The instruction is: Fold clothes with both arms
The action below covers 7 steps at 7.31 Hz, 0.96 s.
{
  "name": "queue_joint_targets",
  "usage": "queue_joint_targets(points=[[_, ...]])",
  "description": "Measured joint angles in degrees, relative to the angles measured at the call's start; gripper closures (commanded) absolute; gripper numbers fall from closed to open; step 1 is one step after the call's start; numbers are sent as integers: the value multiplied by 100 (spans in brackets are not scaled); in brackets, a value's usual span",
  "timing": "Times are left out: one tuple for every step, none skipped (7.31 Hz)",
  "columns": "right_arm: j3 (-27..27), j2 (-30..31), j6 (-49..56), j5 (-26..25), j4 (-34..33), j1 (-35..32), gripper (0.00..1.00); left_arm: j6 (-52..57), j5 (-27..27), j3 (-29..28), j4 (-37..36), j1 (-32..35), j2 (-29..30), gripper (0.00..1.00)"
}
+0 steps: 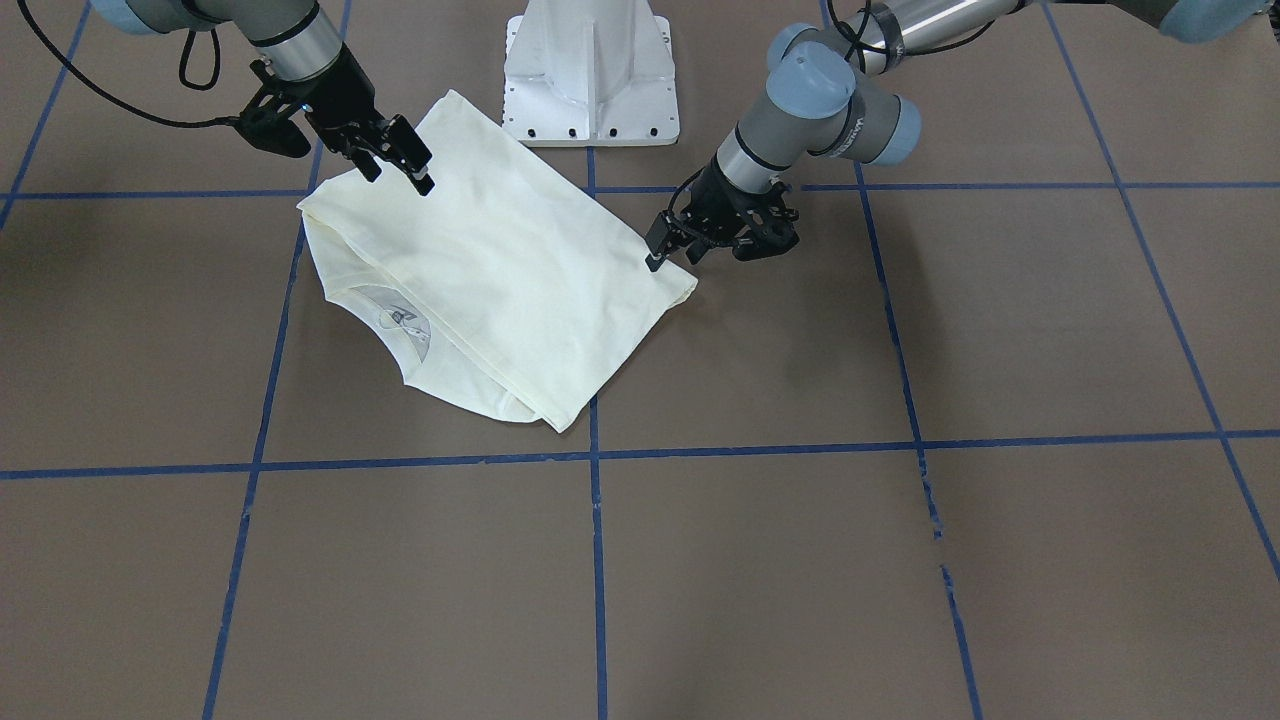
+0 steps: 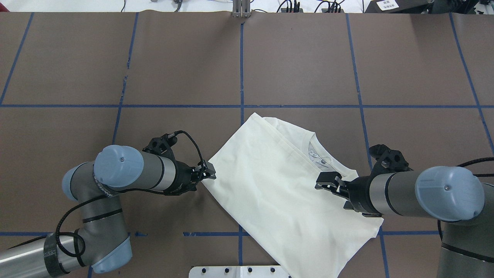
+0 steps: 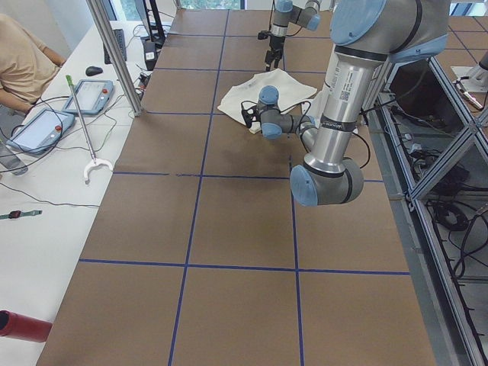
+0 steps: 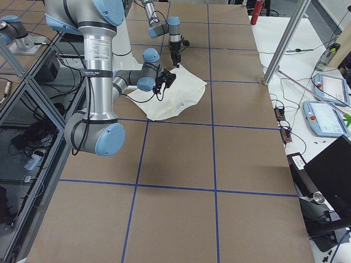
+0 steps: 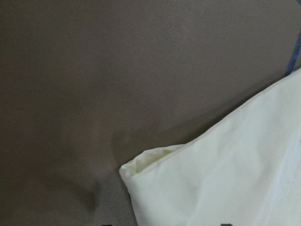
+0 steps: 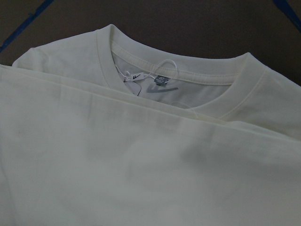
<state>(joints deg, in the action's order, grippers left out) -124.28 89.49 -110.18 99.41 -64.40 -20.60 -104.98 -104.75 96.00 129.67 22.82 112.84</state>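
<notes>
While the left black two-finger end effector [image 2: 211, 172] and right end effector [image 2: 320, 183] hang released at opposite edges of the folded cream cotton shirt [image 2: 270, 185] | I'd pinch every layer, lift level.

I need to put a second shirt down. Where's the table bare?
The far strip of table beyond the cross tape line is bare. Crowded: near the base, shirt with left hand at its corner, right hand over it.
</notes>
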Motion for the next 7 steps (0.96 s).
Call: queue_joint_targets(points=[[14,-9,-2,0,-2,3,0,20,92,-46,0,12,5,100],[27,-14,-3,0,-1,5,0,40,185,-68,2,16,6,100],[31,-22,-5,-1,3,7,0,108,239,-82,4,28,6,100],[39,-39,-9,-1,3,9,0,214,260,-86,5,57,3,100],[60,-58,-21,-3,4,11,0,379,252,-89,5,146,0,100],[90,-71,-44,-9,12,15,0,677,226,-102,1,347,6,100],[106,-140,-62,-16,19,11,0,1008,209,-225,-2,670,109,100]])
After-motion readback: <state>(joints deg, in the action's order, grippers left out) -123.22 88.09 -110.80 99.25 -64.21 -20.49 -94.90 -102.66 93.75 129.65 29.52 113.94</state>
